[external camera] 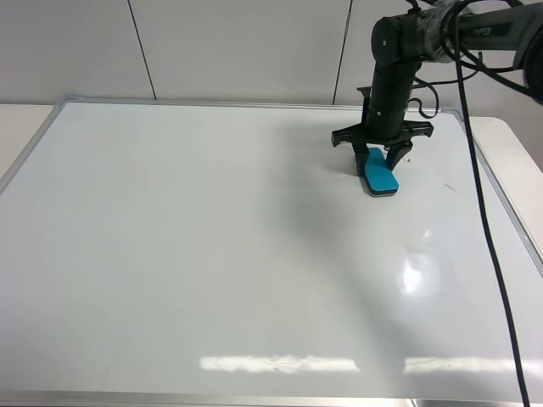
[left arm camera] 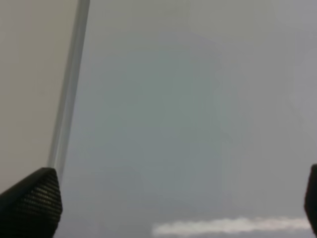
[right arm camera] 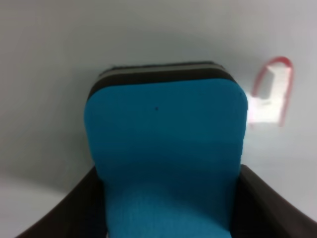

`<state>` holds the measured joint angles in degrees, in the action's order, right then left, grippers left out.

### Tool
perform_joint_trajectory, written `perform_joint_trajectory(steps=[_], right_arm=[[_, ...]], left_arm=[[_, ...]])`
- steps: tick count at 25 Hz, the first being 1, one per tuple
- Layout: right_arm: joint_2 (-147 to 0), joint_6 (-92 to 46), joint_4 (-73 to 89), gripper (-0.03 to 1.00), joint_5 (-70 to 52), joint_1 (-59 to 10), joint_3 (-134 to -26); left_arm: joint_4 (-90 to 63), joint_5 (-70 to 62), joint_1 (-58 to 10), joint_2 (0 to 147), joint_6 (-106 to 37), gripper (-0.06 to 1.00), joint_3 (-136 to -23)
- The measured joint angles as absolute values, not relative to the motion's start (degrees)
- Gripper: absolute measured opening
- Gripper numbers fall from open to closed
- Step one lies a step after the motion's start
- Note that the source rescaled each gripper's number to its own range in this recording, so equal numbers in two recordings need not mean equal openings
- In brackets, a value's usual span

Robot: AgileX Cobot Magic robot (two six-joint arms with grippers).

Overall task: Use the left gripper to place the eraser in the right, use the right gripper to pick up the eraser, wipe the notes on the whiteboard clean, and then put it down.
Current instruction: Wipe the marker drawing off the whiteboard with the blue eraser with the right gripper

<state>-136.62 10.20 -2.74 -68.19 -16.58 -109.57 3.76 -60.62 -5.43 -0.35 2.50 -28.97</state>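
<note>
Eraser [external camera: 380,175] in upper right of high view, pinched by right gripper [external camera: 379,157], jaws closed on its teal sides, tilted, lower end at the whiteboard [external camera: 212,254]. Notes [right arm camera: 271,89]: red loop just beside eraser's far corner in right wrist view, not yet wiped. Left gripper [left arm camera: 171,201] spread wide, holding nothing, above the board's edge. Wiping step, by judgement. To do well: lay felt flat on surface, press lightly, sweep sideways across the loop, overlap passes. Risks: tilted edge skipping over ink; eraser slipping in the grip under heavy pressure.
</note>
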Motion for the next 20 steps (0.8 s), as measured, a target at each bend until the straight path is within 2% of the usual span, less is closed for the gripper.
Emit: perform_joint_trajectory(steps=[8,16,20], right_arm=[[-138.8,9.3,-1.0,0.0,-72.0,-14.7,-113.8],[-138.8,9.2,-5.1,0.0,-71.0,-4.7,-114.2],[-138.8,9.2,-7.2,0.0,-70.6,-2.0,-114.2]], left_arm=[[3.8,-60.6,-5.4,-0.4,2.5,1.0,-29.0],[3.8,-60.6,-5.4,-0.4,2.5,1.0,-29.0],[3.8,-60.6,-5.4,-0.4,2.5,1.0,-29.0]])
